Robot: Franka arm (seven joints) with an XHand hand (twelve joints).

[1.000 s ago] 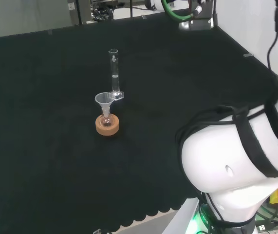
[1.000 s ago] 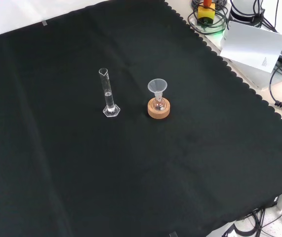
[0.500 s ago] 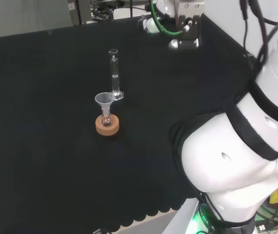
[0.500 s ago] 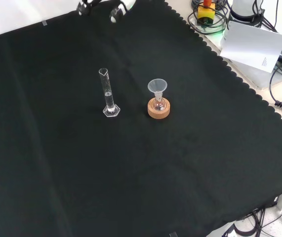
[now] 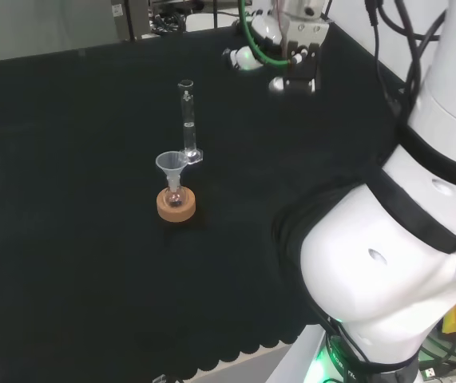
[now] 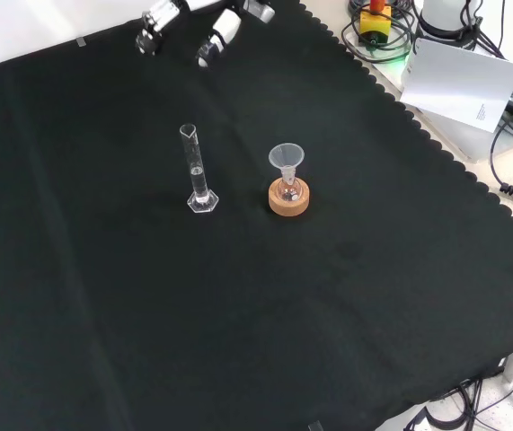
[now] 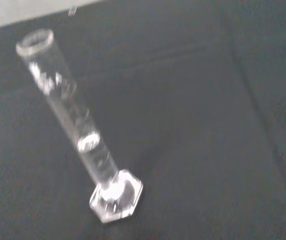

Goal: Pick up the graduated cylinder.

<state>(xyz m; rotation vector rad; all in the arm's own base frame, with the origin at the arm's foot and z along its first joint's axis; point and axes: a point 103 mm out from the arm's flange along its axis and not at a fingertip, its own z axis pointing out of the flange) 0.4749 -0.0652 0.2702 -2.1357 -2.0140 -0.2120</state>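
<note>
upright, the graduated cylinder (image 6: 199, 171) stands on the surface (image 6: 103, 305), just left of a funnel (image 6: 286, 159) in a cork-ringed flask (image 6: 289, 198) in the front view; the robot hand (image 6: 189, 25) hovers well beyond, fingers spread.

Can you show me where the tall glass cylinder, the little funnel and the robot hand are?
graduated cylinder (image 6: 197, 171), front view, on its tube.
funnel (image 6: 286, 156), front view, on its cone.
robot hand (image 6: 217, 32), front view, on a finger.

The cloth (image 6: 103, 296) on the worktop is black. The graduated cylinder (image 6: 198, 171) is clear like glass. The funnel (image 6: 286, 159) is clear too. The cork ring (image 6: 289, 203) is light brown. The robot hand (image 6: 216, 31) is black and white.
</note>
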